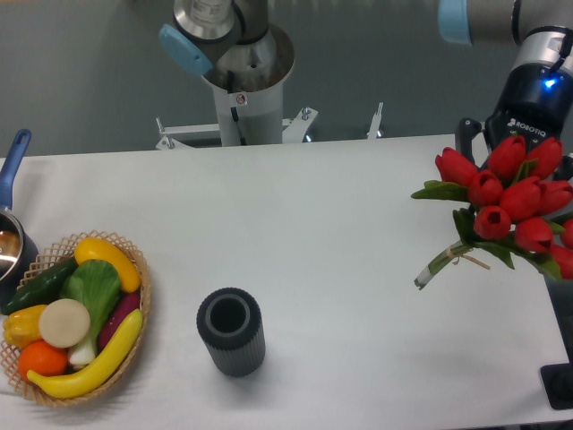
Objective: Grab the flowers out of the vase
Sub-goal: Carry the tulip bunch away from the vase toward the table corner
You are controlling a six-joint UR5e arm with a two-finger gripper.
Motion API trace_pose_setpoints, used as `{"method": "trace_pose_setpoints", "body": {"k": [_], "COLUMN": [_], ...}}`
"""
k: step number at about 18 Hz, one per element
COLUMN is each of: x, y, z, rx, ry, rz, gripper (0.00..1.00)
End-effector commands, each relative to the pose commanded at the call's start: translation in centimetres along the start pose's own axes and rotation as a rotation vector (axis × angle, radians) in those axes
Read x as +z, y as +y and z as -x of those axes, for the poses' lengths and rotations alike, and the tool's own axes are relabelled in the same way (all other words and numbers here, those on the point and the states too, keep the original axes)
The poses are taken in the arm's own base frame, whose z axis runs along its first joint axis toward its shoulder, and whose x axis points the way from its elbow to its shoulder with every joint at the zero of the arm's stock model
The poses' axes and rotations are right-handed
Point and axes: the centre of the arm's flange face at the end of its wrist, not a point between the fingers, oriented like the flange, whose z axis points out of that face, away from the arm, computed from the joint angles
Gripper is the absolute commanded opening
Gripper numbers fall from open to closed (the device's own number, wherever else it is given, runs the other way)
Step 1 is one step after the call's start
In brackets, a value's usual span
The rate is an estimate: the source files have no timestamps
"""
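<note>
The flowers (pixel 512 199), a bunch of red tulip buds with green leaves, hang tilted in the air at the right edge. Their pale tied stems (pixel 440 264) point down and left, above the table. My gripper (pixel 517 152) comes down from the top right, right behind the buds. Its fingertips are hidden by the bunch, which it appears to hold. The vase (pixel 230 331), a dark grey ribbed cylinder, stands upright and empty at the front middle of the table, far left of the flowers.
A wicker basket (pixel 37 267) of toy vegetables sits at the front left. A dark pot (pixel 11 255) with a blue handle is at the left edge. The arm's base (pixel 242 85) stands at the back middle. A dark block (pixel 560 387) is at the front right corner.
</note>
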Motion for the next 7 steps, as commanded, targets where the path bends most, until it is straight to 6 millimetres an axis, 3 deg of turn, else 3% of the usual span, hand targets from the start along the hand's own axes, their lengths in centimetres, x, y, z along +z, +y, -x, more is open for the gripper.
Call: {"method": "trace_pose_setpoints", "body": {"k": [7], "x": [-0.39], "y": [0.04], "z": [0.01], "rx": [-0.002], "ry": [-0.006], "rz": [0.000], "gripper": [0.42]}}
